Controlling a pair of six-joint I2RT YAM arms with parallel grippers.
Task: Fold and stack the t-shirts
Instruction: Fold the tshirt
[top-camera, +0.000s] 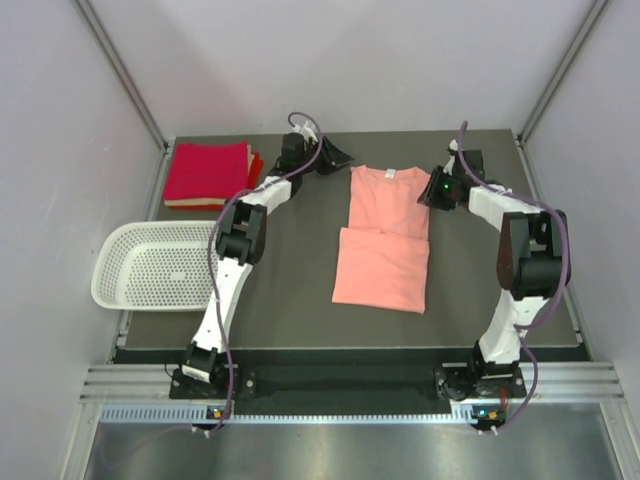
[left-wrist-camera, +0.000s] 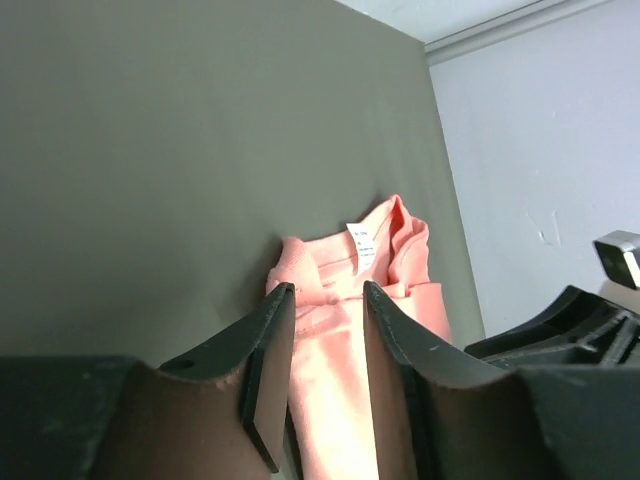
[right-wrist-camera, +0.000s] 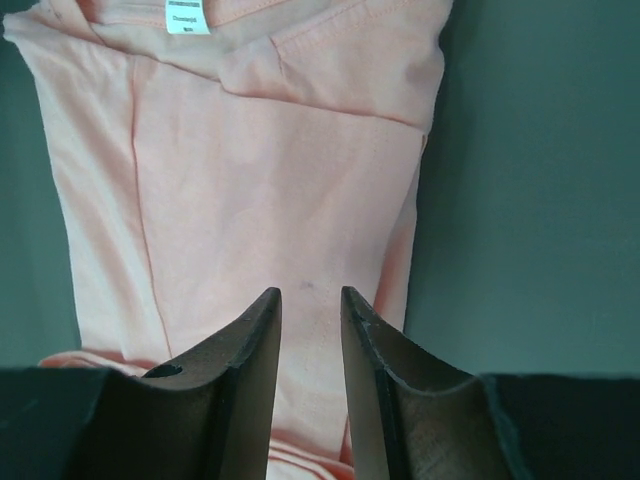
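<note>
Lab robot cell: white enclosure walls (top-camera: 350, 60), aluminium rail (top-camera: 120, 385).

Flat t-shirt (top-camera: 382, 240) on table (top-camera: 300, 280) centre, folded stack (top-camera: 207, 172) far left, basket (top-camera: 150, 265) before it.

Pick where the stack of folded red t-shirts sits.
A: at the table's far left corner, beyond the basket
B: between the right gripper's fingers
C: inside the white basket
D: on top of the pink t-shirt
A: the top view shows the red stack at the far left corner of the table, beyond the white basket and apart from the pink t-shirt.
</note>
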